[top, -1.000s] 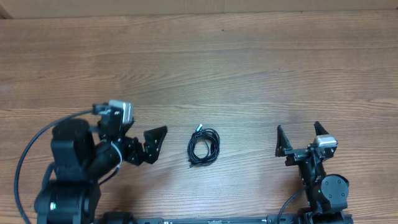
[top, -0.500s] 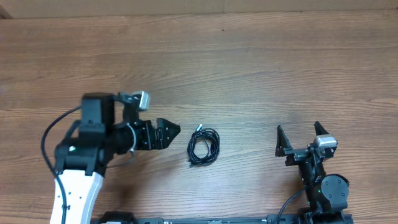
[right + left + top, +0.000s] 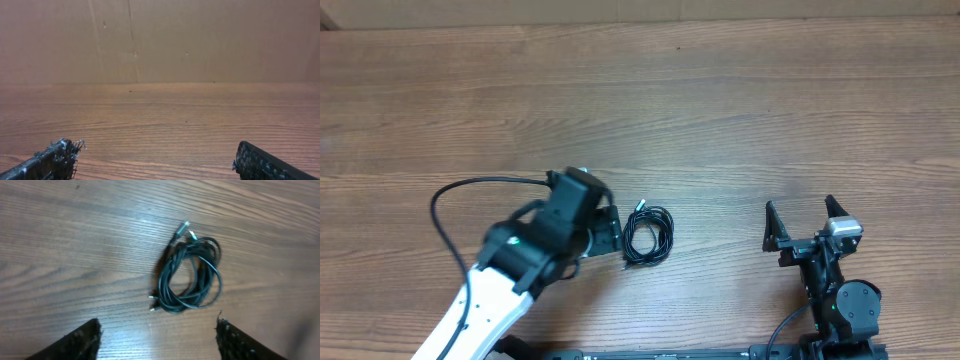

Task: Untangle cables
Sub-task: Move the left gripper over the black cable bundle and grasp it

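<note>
My left hand hangs open, empty, thin black coiled cables at its 12 o'clock on brown wooden counter; right hand open.

Overhead looks straight down on the table. Left wrist is close above the cables, shared with overhead. Right wrist looks low, perhaps at a wall.

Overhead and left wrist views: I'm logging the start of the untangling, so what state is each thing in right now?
cables: bunched in one small coil, lying flat on the table, not yet untangled, touched by neither gripper.
left gripper: open, empty, poised just short of the coil.
right gripper: open, empty, well off to the side of the coil.
</note>
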